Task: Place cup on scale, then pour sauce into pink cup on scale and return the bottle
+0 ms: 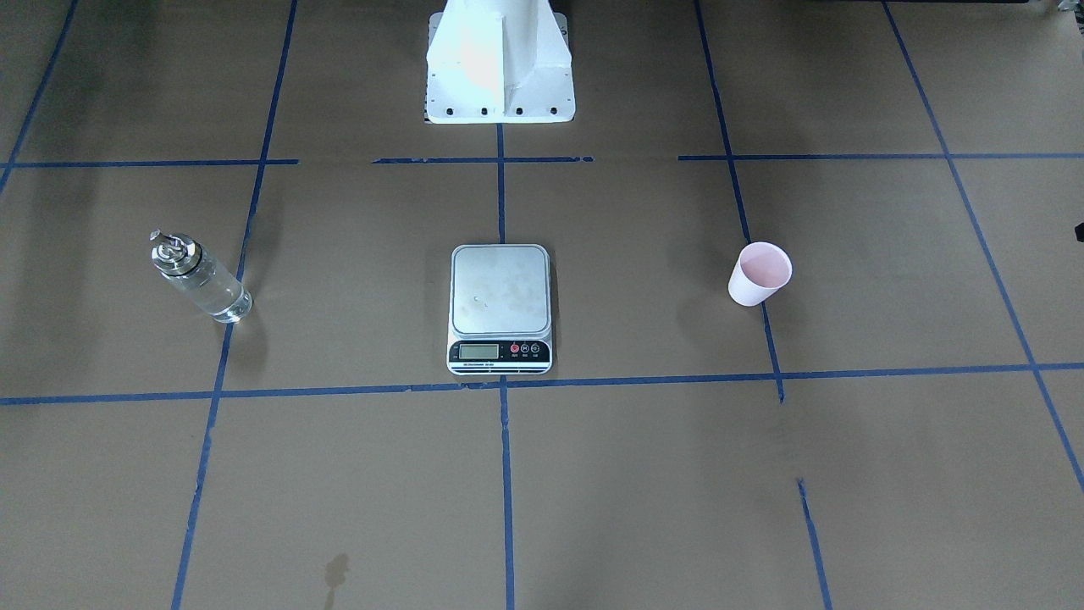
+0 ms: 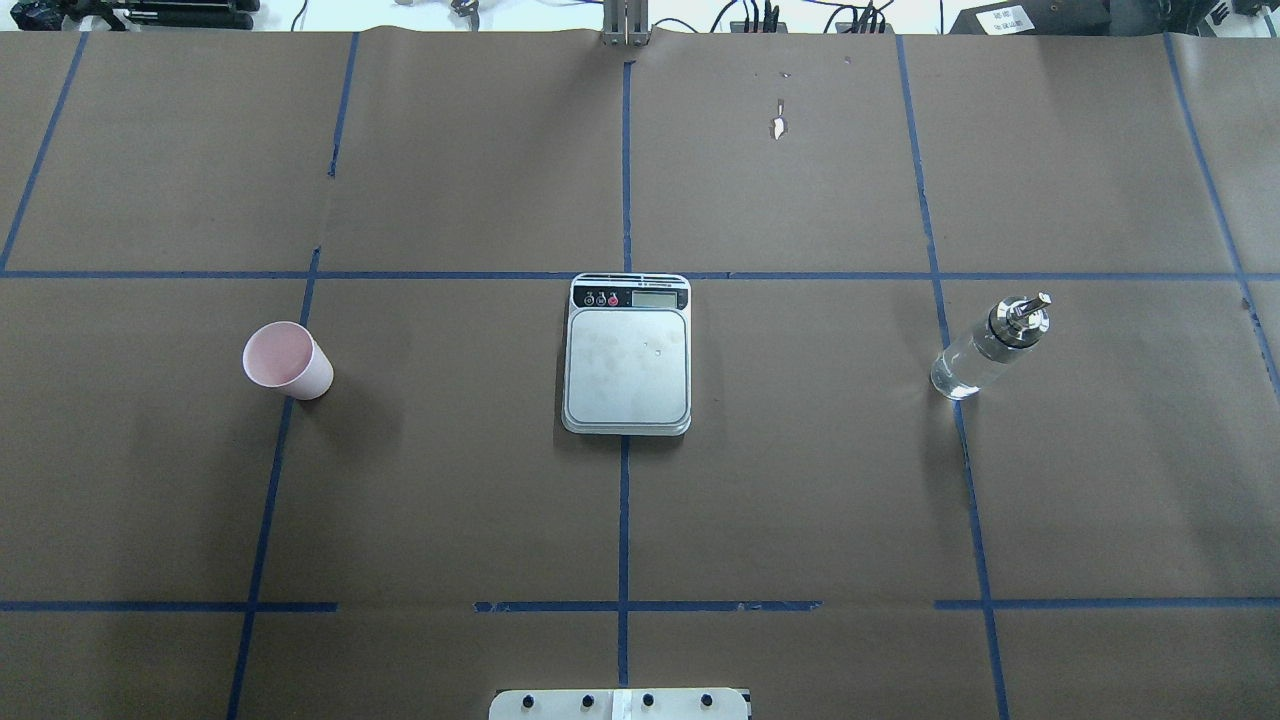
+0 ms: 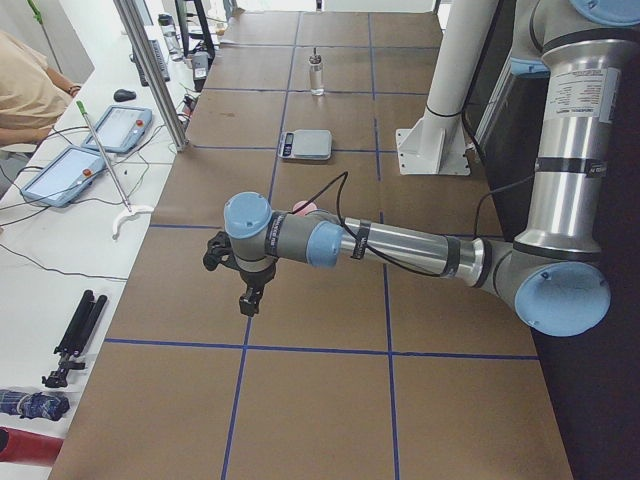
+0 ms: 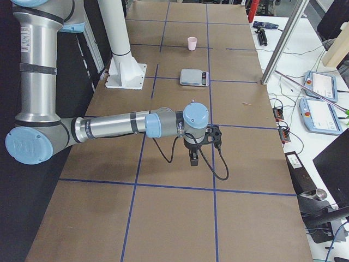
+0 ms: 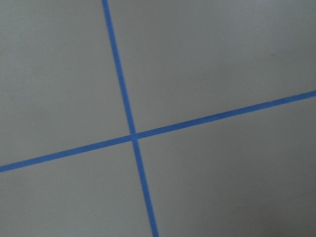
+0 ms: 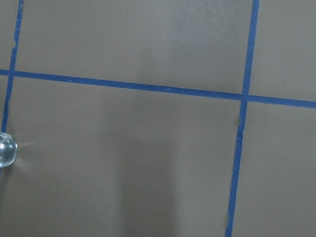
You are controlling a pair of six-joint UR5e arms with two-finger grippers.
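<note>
- While cup sits well left of scale, no step is done.
- Bottle stands well right; placing, pouring and return all remain.
- Left gripper, right gripper: can't tell whether open or closed.

Even, bright overhead light; I read the table views sharp. Soft, faint shadows beside cup and bottle. Robot base blown out white. Dull sheen on scale. Wrist views slightly soft.

Brown paper tabletop gridded with blue tape. White side bench alongside with two teach pendants and a folded black tripod. Aluminium post at tabletop edge. Even indoor light.
</note>
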